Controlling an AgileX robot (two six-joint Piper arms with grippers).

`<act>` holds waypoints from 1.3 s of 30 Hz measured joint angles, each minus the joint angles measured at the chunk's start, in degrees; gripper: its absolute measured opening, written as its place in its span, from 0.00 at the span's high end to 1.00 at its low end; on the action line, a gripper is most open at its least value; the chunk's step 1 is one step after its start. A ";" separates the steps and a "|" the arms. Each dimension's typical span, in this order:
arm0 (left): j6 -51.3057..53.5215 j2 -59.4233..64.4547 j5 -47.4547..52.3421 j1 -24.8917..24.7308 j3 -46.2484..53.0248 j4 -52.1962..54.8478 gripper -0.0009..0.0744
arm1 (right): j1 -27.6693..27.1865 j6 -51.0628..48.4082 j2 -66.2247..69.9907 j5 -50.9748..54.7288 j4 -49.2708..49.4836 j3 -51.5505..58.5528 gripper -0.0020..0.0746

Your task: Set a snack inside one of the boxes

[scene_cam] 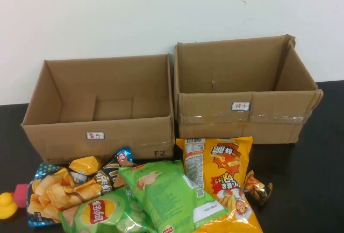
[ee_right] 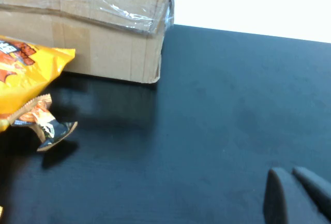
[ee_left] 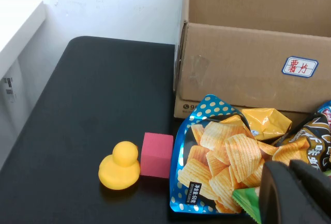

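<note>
Several snack bags lie in front of two open, empty cardboard boxes, the left box (scene_cam: 102,136) and the right box (scene_cam: 242,122). They are a blue chip bag (scene_cam: 51,192), a green Lay's bag (scene_cam: 102,214), a green bag (scene_cam: 169,192), an orange bag (scene_cam: 223,176) and a small wrapped snack (scene_cam: 258,187). Neither gripper shows in the high view. My left gripper (ee_left: 288,166) is shut and empty, held well above the table in front of the bags. My right gripper (ee_right: 287,172) is shut and empty over bare table, well away from the small wrapped snack (ee_right: 46,125).
A yellow rubber duck (ee_left: 120,166) and a pink block (ee_left: 156,154) sit to the left of the blue bag. A small yellow packet (ee_left: 266,122) and a black bag (scene_cam: 113,174) lie against the left box. A white wall stands behind the boxes.
</note>
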 joint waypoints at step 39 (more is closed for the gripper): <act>-15.16 0.00 -2.26 0.00 0.23 -49.23 0.99 | 0.00 0.00 0.00 0.00 0.04 0.00 0.98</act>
